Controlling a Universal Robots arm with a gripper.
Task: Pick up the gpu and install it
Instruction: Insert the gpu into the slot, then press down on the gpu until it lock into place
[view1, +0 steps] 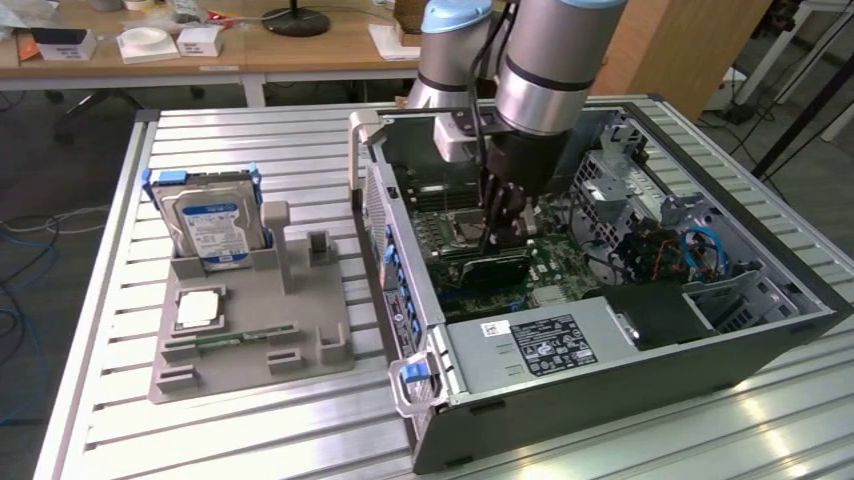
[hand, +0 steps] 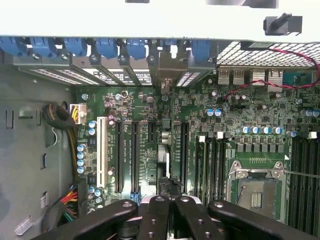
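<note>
Now, scanning from the exterior view's left with the case (view1: 747, 340) as my landmark: well off to its left I see a grey tray (view1: 247, 335) on the slatted table (view1: 200, 440); a hard drive (view1: 214, 225) stands upright at the tray's far end, a CPU (view1: 200, 308) lies flat in the middle, and a RAM stick (view1: 244, 338) lies nearer the front; the case itself lies open on its side, power supply (view1: 541, 345) at its near end. My arm (view1: 547, 60) reaches down into the case; the gripper (view1: 505, 232) sits over the motherboard (view1: 574, 262) with its jaws together, empty, just above the gpu (view1: 483, 270), which rests edge-down on the board near the case's middle. From the wrist, I see the fingers (hand: 192, 215) pressed together above the gpu (hand: 166, 150), edge-on among the slots; the empty CPU socket (hand: 256, 190) lies beside it.
</note>
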